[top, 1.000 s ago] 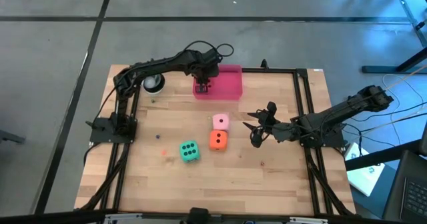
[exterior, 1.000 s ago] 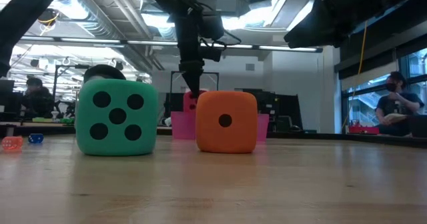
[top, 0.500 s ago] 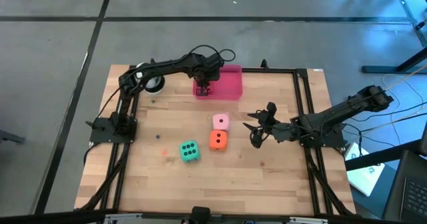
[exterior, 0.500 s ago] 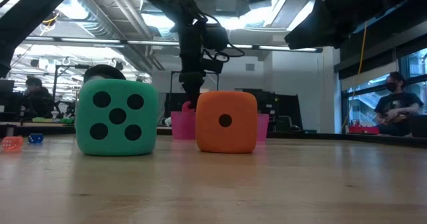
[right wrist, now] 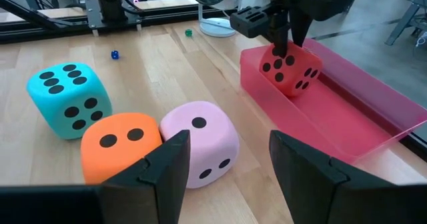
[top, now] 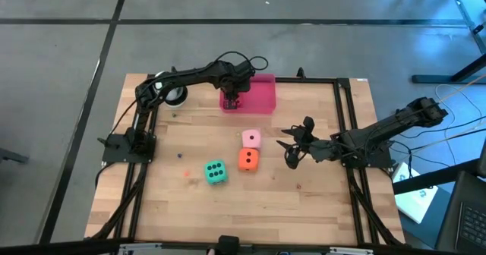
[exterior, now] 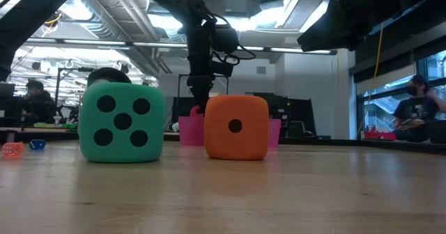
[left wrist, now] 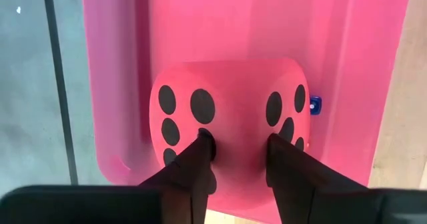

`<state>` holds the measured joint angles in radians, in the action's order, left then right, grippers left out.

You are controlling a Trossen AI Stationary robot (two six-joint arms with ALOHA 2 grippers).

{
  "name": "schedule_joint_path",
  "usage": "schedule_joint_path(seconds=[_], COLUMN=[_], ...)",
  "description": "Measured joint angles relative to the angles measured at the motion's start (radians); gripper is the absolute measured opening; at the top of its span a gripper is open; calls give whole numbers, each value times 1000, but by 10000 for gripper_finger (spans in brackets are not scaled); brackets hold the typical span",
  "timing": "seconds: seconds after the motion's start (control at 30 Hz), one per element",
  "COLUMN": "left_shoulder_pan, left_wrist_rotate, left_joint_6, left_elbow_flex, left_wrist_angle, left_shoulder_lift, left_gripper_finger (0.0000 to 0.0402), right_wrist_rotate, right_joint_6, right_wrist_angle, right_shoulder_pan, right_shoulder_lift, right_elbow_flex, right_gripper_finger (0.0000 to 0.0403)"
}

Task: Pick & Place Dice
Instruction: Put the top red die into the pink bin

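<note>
The red die (left wrist: 227, 117) sits inside the pink tray (top: 260, 96) at the table's far side, under my left gripper (left wrist: 240, 151), which is opening on it. The right wrist view shows the red die (right wrist: 291, 69) tilted within the tray walls (right wrist: 347, 117). The light pink die (top: 251, 139), the orange die (top: 247, 159) and the green die (top: 216, 172) rest on the wood mid-table. My right gripper (top: 292, 145) is open and hovers to the right of these three, touching nothing. My left gripper pinches the red die between its two fingers (left wrist: 200, 154) at an upturned edge (left wrist: 237, 127) between two pipped faces. The fingers come from above, pointing down. The die is tilted, low inside the tray; whether its underside touches the tray floor I cannot tell.
A white round object (top: 175, 96) lies at the far left corner, beside the tray. Small beads (top: 180, 155) lie left of the green die. Black frame rails (top: 345, 126) border the table. Bare wood lies toward the near edge. A person (exterior: 412, 112) is in the room beyond.
My left gripper has come down with the red die into the pink tray, then has held still there, opening on it. The other dice and my right arm have not moved.
</note>
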<state>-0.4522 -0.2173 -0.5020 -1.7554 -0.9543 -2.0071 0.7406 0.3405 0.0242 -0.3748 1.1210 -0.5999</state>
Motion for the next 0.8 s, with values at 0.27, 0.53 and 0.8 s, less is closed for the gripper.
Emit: schedule_joint_path(seconds=[0.27,0.53,0.8], left_shoulder_pan=[0,2,10], left_wrist_rotate=[1,-5,-2], left_joint_6=[0,1,11], left_elbow_flex=[0,-3,-103], left_wrist_angle=[0,-8,-82], left_shoulder_lift=[0,2,8], left_gripper_finger=[177,208,210], right_wrist_rotate=[0,0,14], right_joint_6=[0,2,13], right_wrist_angle=[0,0,-1], right_shoulder_pan=[0,0,1], right_shoulder_lift=[0,35,73], right_elbow_flex=[0,0,0], right_gripper_finger=[206,206,206])
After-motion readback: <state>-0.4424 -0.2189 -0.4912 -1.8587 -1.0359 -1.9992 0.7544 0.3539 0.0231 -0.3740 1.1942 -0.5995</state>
